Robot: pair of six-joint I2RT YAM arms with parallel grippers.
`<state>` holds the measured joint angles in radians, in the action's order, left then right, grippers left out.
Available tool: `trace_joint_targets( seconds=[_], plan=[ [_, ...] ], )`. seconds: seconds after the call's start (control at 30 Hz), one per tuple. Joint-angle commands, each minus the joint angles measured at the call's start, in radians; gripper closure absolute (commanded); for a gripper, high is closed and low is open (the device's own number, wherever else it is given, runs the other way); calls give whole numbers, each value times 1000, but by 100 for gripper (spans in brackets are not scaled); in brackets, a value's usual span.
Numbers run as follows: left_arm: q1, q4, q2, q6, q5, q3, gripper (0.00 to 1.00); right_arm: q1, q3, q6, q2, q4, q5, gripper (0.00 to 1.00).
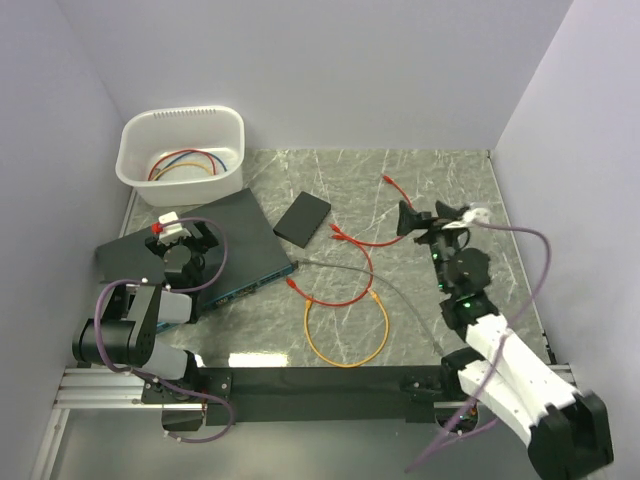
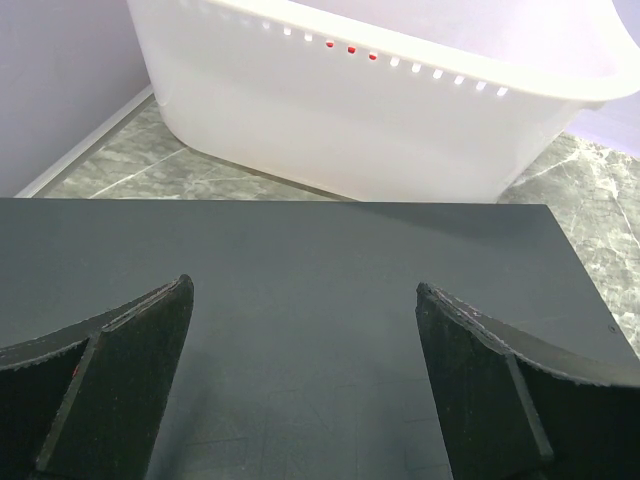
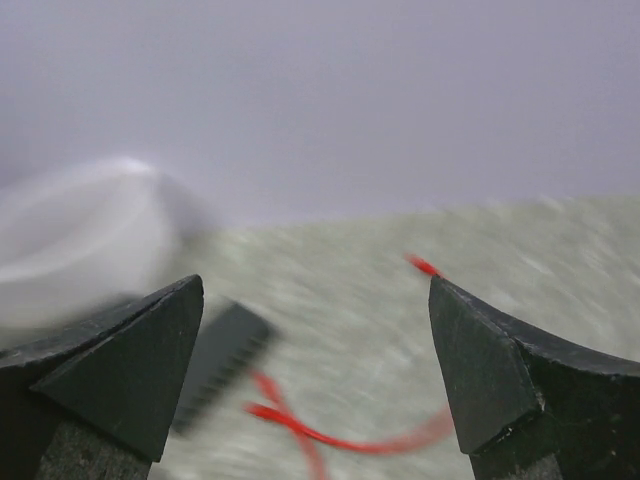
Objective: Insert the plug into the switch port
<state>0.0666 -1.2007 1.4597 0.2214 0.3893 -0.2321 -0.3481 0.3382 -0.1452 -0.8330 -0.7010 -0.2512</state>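
Not started. Saw plug (image 1: 336,232) loose on table (image 1: 440,175), beside box (image 1: 302,218), well apart from switch port (image 1: 248,287). Found left jaws over switch (image 1: 240,232), right jaws high above table; both wide open, empty. Remained: grasp, align, insert.

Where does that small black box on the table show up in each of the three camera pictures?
Top external: the small black box lies near the table's middle, right of the big black switch.
Left wrist: not in it.
Right wrist: the small black box is at lower left, blurred.
Shared landmark: the white tub, far left in the top view, across the top of the left wrist view, a blurred white shape at left in the right wrist view.
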Motion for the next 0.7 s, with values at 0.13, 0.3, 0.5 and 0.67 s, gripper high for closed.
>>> trace_joint_targets(
  seconds=[0.13, 0.3, 0.5, 0.67],
  plan=[
    [-4, -53, 2, -19, -10, 4, 1, 1, -60, -569, 193, 18, 385, 0],
    [-4, -54, 2, -16, -10, 4, 1, -90, 63, -474, 20, 188, 534, 0],
    [-4, -51, 1, -16, -10, 4, 1, -264, 119, -387, 30, 359, 224, 0],
    [-4, -53, 2, -17, -9, 4, 1, -446, 94, -337, 69, 405, 64, 0]
  ],
)
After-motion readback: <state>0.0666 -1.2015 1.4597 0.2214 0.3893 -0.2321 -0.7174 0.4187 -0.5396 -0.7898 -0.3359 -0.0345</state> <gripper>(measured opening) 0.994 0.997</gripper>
